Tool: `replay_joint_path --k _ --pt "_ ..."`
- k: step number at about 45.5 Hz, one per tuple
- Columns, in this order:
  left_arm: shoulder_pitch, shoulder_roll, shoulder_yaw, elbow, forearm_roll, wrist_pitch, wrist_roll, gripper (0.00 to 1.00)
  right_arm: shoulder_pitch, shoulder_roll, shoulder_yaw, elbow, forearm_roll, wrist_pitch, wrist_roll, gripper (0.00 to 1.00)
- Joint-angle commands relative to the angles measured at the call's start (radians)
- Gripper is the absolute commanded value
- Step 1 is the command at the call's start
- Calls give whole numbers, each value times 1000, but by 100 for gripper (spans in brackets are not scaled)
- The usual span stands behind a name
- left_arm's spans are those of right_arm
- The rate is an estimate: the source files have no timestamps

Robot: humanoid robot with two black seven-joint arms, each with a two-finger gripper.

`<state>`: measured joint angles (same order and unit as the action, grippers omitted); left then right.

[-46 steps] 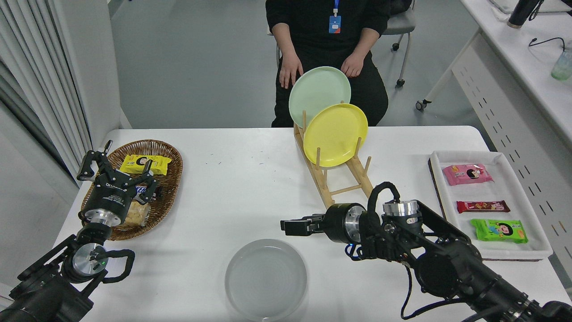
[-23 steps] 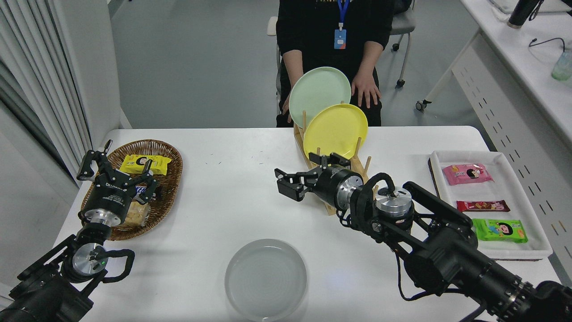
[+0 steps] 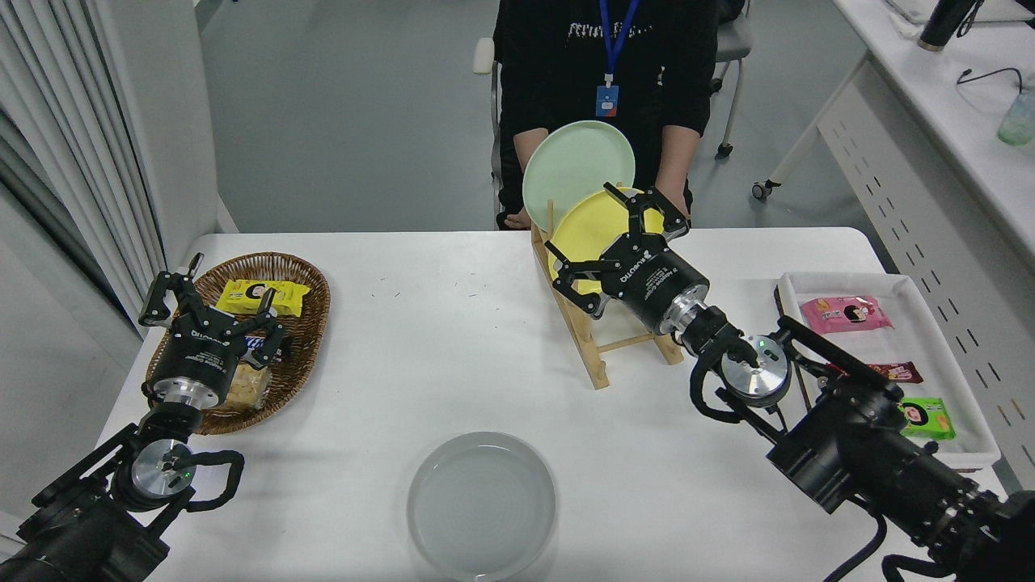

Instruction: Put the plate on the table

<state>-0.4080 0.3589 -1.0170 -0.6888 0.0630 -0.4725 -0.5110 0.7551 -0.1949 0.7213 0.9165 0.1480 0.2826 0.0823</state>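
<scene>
The pale grey plate [image 3: 481, 505] lies flat on the white table [image 3: 420, 356] near its front edge, so the placing itself looks done. The right gripper [image 3: 621, 242], fingers spread wide, hangs in front of the yellow plate [image 3: 584, 233] in the wooden rack [image 3: 594, 343], the mint green plate [image 3: 576, 166] behind it; any further reach there must clear the rack's pegs. The left gripper [image 3: 212, 305], fingers apart, sits parked over the wicker basket [image 3: 303, 279]. A person [image 3: 606, 56] sits beyond.

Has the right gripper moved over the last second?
Yes. The right gripper, open, has travelled away from the grey plate near the table's front edge, up to the yellow plate in the wooden rack.
</scene>
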Motion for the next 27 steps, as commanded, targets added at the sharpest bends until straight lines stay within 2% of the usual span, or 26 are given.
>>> replay_joint_path --k 1,10,27 --pt "0 0 0 0 0 0 0 98 35 -77 -3 -67 -119 50 2 100" --pt "0 0 0 0 0 0 0 98 38 -139 -5 -110 -196 49 2 100" --pt "0 0 0 0 0 0 0 98 35 -149 10 -317 -220 49 27 100"
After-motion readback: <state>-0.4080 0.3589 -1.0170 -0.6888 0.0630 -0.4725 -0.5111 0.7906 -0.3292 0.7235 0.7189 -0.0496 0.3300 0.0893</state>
